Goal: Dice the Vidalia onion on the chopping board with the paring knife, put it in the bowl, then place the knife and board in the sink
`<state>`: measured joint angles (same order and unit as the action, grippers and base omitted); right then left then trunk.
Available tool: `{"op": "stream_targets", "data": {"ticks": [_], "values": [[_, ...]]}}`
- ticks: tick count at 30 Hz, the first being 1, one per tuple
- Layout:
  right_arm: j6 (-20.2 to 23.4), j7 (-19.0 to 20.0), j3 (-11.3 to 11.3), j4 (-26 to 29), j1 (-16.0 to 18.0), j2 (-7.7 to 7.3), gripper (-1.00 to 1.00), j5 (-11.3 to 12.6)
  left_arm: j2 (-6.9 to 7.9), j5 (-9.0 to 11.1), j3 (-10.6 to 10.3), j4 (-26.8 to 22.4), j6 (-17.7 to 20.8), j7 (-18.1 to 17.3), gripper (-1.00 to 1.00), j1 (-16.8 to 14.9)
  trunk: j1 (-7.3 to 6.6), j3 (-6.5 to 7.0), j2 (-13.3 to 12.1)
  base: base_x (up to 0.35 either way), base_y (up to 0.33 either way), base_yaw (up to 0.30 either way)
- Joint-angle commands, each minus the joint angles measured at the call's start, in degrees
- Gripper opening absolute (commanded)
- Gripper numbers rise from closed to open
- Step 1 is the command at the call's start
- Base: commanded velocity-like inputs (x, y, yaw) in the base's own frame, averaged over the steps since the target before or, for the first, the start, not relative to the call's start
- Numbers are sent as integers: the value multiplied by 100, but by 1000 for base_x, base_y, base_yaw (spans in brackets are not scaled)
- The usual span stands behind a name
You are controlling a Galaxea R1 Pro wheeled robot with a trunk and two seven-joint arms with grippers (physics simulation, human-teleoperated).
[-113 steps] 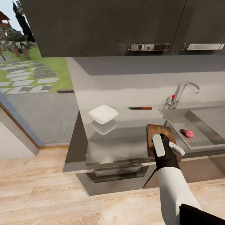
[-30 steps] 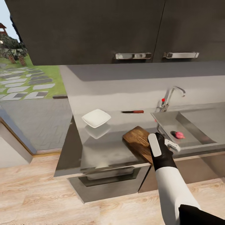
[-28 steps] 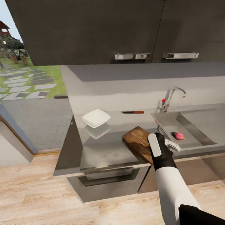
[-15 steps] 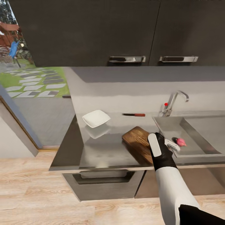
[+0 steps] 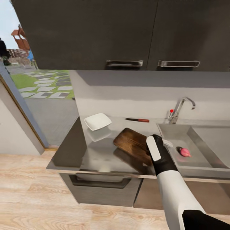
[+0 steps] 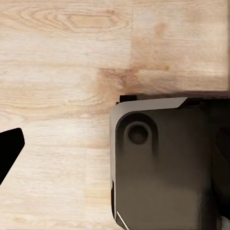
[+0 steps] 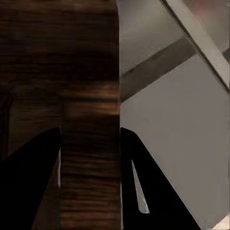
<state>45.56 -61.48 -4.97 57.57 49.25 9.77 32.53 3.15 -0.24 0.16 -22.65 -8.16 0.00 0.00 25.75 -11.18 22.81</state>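
My right gripper (image 5: 159,144) is shut on one short end of the brown chopping board (image 5: 132,144), which is tilted just above the grey countertop (image 5: 95,155) and casts a shadow on it. In the right wrist view the board's edge (image 7: 90,96) sits clamped between the two dark fingers (image 7: 33,182). The pinkish Vidalia onion (image 5: 184,152) lies in the sink (image 5: 204,161), right of my hand. The red-handled paring knife (image 5: 137,120) lies by the back wall. The white bowl (image 5: 97,121) stands at the counter's left. My left gripper (image 6: 115,158) hangs open over the wood floor.
A bent chrome tap (image 5: 180,108) with a red knob stands behind the sink. Dark wall cabinets (image 5: 124,35) hang overhead. The counter ends at the left near tall glass doors (image 5: 19,105). My dark base (image 6: 163,163) is below the left wrist.
The camera has shifted, so the whole scene sits differently. The board has swung left and risen off the counter in my right gripper. The onion, knife and bowl stay put.
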Motion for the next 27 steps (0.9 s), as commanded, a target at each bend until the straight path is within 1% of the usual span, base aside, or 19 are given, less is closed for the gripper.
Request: {"op": "stream_targets", "data": {"ticks": [1,3,6,9,11,12,13,14,16,19,22,27], "values": [[22,13,22,9,6,-11,-100,36,1,-3,1,-5,-11,0,100,0,4,-8,11,0,-146,63],[94,136,78,9,6,-52,-100,35,1,-3,1,-4,-11,0,100,0,4,-6,11,0,-84,36],[381,330,160,9,6,-89,-100,31,1,-3,1,-3,-11,0,100,0,4,-4,11,0,-34,15],[713,647,245,9,6,-117,-100,15,1,-3,1,-3,-11,0,100,0,4,-4,11,0,-12,5],[850,888,340,9,6,-183,-100,0,1,-3,1,-3,-11,0,100,0,4,-4,11,0,-4,2],[869,932,375,9,6,-203,-100,-2,1,-3,1,-3,-11,0,100,0,4,-4,11,0,-3,1],[897,1000,456,9,6,-241,-100,-5,1,-3,1,-3,-11,0,100,0,4,-4,11,0,-2,1],[907,1026,503,9,6,-258,-100,-6,1,-3,1,-3,-11,0,100,0,4,-4,11,0,-1,1],[934,1087,699,9,6,-304,-100,-4,1,-3,1,-3,-11,0,100,0,4,-4,11,0,0,0],[948,1115,886,7,6,-325,-100,-2,1,-3,1,-3,-11,0,100,0,4,-4,11,0,0,0],[954,1125,963,2,6,-333,-100,-1,1,-3,1,-3,-11,0,100,0,4,-4,11,0,0,0],[965,1129,993,0,6,-335,-100,-1,1,-3,5,-3,-11,0,100,0,4,-4,11,0,0,0]]}}
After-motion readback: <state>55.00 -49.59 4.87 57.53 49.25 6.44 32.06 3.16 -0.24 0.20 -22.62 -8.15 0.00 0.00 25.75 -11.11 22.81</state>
